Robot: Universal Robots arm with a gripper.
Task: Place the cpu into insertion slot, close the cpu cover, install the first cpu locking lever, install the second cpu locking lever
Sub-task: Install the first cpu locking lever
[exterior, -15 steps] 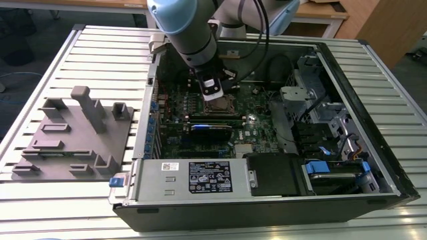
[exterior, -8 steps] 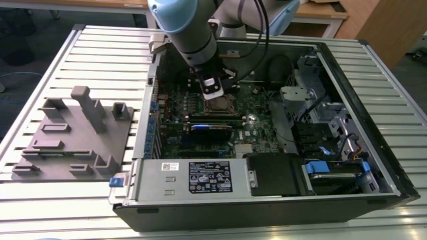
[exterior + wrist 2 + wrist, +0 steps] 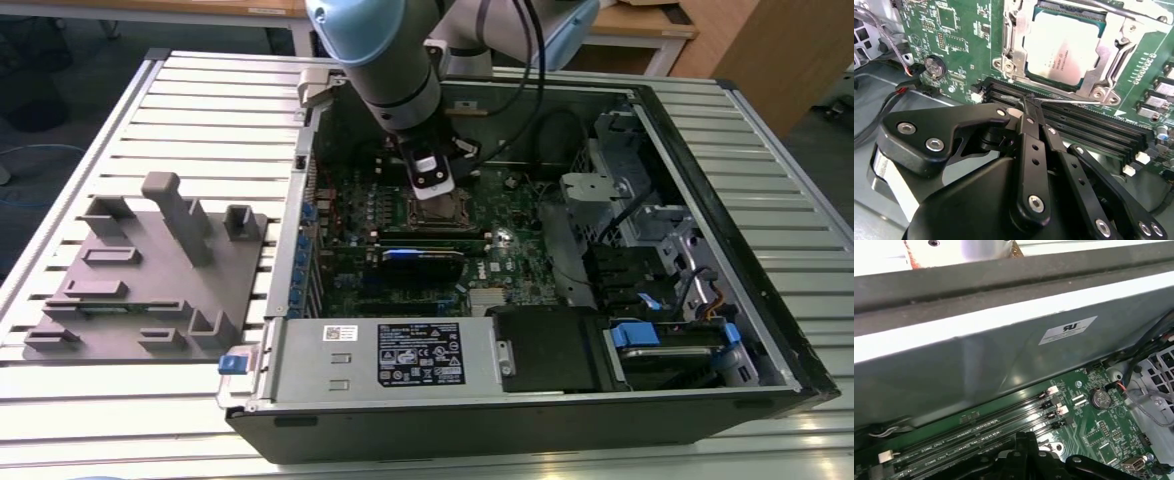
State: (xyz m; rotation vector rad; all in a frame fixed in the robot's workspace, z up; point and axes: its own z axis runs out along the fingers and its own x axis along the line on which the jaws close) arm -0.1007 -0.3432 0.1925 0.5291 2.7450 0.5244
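The cpu (image 3: 1064, 45), a square chip with a dull silver top, lies flat in the insertion slot, whose contact field is hidden beneath it. The cpu cover (image 3: 1014, 40), a metal frame, lies down over the chip's edges. A thin wire locking lever (image 3: 1069, 101) runs along the near side of the socket, above the memory slots. My gripper (image 3: 1027, 100) is shut, its black fingertips pressed together right at that lever rod; whether they pinch it I cannot tell. In the exterior view the gripper (image 3: 434, 197) hangs inside the open computer case just over the socket (image 3: 443, 212).
Long black memory slots (image 3: 1089, 125) lie beside the socket. A coin battery (image 3: 934, 66) and loose cables sit beside them. The case wall (image 3: 1004, 365) rises close by. A power supply (image 3: 387, 355) fills the case front; a grey fixture (image 3: 147, 270) stands at the exterior view's left.
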